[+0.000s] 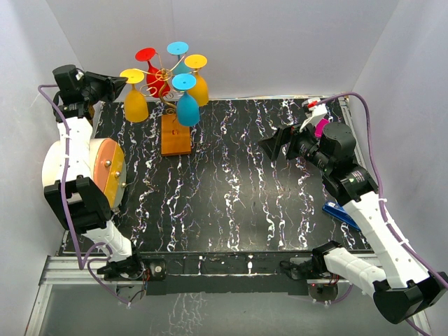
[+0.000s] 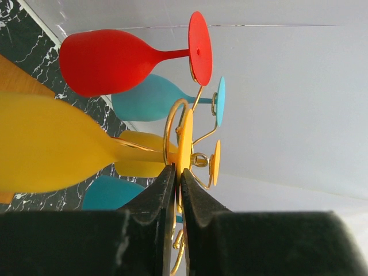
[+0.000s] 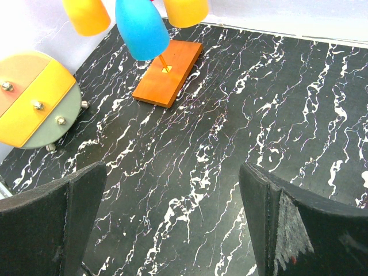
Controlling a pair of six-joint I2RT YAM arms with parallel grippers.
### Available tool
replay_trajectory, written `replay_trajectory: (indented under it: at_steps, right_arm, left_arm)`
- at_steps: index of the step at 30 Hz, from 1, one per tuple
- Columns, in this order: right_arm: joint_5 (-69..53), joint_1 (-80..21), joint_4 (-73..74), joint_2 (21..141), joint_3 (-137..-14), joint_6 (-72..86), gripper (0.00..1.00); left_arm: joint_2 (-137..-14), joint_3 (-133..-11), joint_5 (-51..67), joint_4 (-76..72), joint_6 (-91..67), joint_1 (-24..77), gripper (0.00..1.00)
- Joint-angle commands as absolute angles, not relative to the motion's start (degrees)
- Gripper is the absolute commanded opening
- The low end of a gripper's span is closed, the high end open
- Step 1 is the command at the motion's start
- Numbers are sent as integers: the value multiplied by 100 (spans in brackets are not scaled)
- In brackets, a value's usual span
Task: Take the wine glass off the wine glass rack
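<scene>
- Five wine glasses hang upside down from the wine glass rack (image 1: pixel 175 134) in the top external view. We take the yellow wine glass (image 1: pixel 136 105) on the rack's left arm as our target. The left gripper (image 1: pixel 117 84) sits at its foot, level with the top of the rack. The right gripper (image 1: pixel 276 145) hangs well apart from the rack, on its right, over the marbled table (image 1: pixel 245 210).
- In the left wrist view, the jaws are drawn to a narrow slit, and the rim of the yellow foot (image 2: pixel 185 135) dips between the fingertips. We read this as a pinch on the foot's edge, with gold rack wire running just beside it. The glass looks opaque and matte, so we judge it plastic: light, stiff and not very fragile, though smooth enough to slip. A rim pinch is thin. The stem just under the foot would be a surer hold, and the glass should slide out along the rack's arm, not straight down. The red wine glass (image 2: pixel 103 60) hangs near and could be knocked.
- In the right wrist view, the jaws stand wide apart and hold nothing. The rack's wooden base shows far off, with a blue wine glass (image 3: pixel 141 29) hanging above it.
</scene>
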State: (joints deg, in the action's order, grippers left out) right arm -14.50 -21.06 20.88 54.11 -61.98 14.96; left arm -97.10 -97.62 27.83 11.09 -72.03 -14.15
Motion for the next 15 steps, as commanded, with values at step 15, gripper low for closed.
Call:
replay_trajectory:
  at_steps: [15]
  right_arm:
    - [-1406, -2144, 1800, 5345, -6232, 1490, 98]
  left_arm:
    - [-9698, -10215, 2926, 978, -7351, -1581, 0]
